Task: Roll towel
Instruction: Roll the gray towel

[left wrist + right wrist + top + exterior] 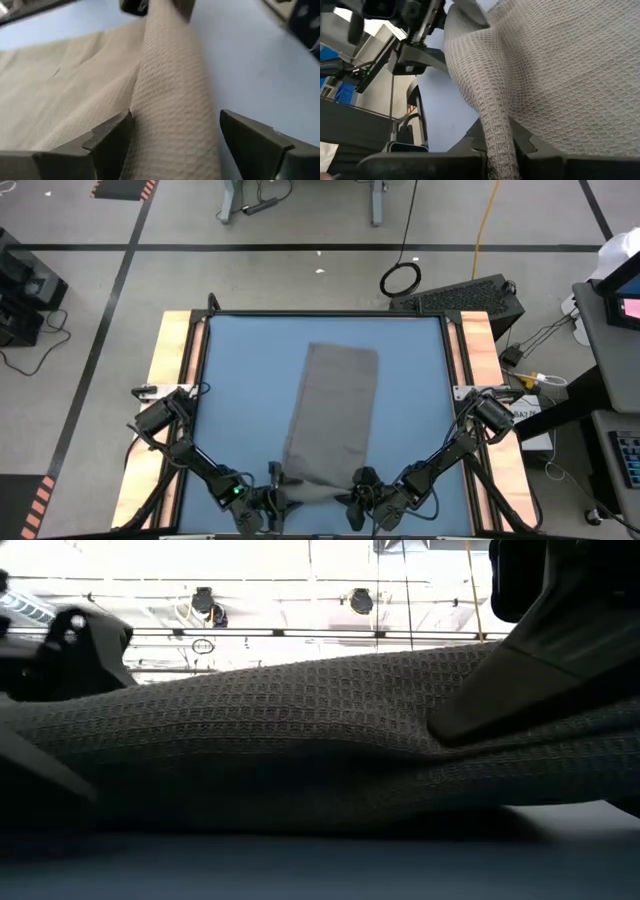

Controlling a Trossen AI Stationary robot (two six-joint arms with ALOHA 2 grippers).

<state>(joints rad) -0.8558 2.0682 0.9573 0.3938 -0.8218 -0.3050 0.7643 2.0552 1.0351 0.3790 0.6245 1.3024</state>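
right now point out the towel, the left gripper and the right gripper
towel (335, 405): high view, middle of the flat grey cloth
left gripper (172, 140): left wrist view, between open fingers straddling the rolled edge
right gripper (499, 150): right wrist view, fingers pinching the towel's edge

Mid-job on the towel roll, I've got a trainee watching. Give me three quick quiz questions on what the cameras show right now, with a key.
1. True or false: the right pincer is shut on the towel.
2. Which towel edge are both pincers working at? A) the far one B) the one nearest the arms' bases
3. Fill in: the left pincer stands ____ astride the rolled edge.

Key: 1 true; 2 B; 3 open. The blue table shows around the towel.
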